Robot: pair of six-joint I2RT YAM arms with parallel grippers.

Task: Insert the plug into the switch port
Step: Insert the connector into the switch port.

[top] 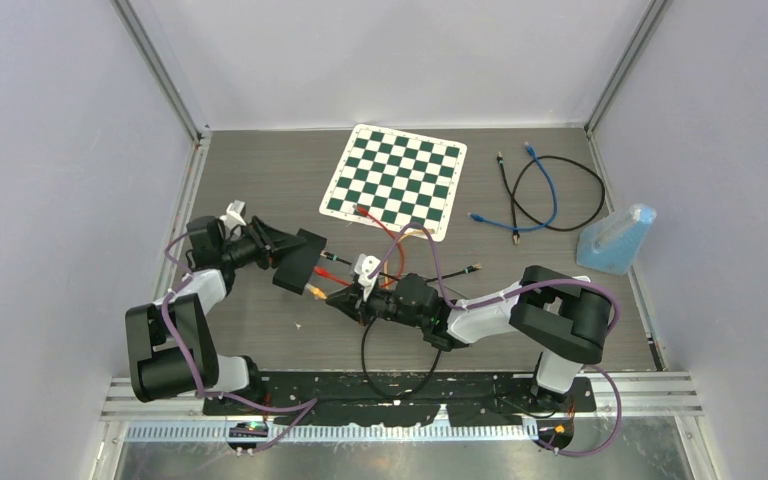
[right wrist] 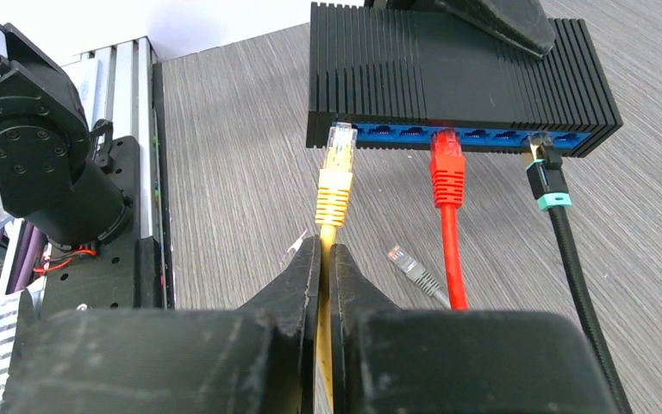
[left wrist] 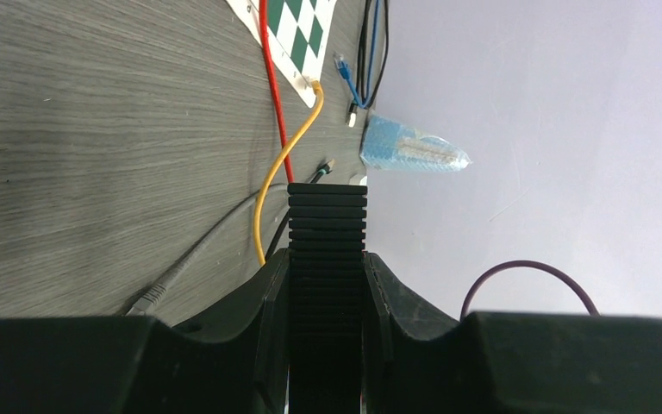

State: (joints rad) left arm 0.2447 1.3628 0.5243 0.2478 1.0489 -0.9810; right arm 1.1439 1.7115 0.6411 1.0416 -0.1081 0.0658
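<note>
mid-insertion, not finished. pinched tight in right tool (right wrist: 325, 254): yellow cable (right wrist: 331, 203), gripped just behind the boot. yellow plug (right wrist: 340, 147) up at the leftmost port of the network switch (right wrist: 457, 60), clear tip at the port mouth, apparently unseated and a little tilted. clamped in left tool (left wrist: 327, 259): the switch itself, held by its ribbed body. already seated in other ports: red cable (right wrist: 447, 172), black cable (right wrist: 548, 185) with teal band. left to do, by judgement: square up, push home to the latch. loose grey plug (right wrist: 407, 261) on table below.

grey wood-grain table (top: 260, 170); green-and-white chessboard mat (top: 395, 180) further back, blue patch cable (top: 553, 198) and blue wrapped object (top: 615, 240) far right. pale lilac walls, aluminium framing at corners.
</note>
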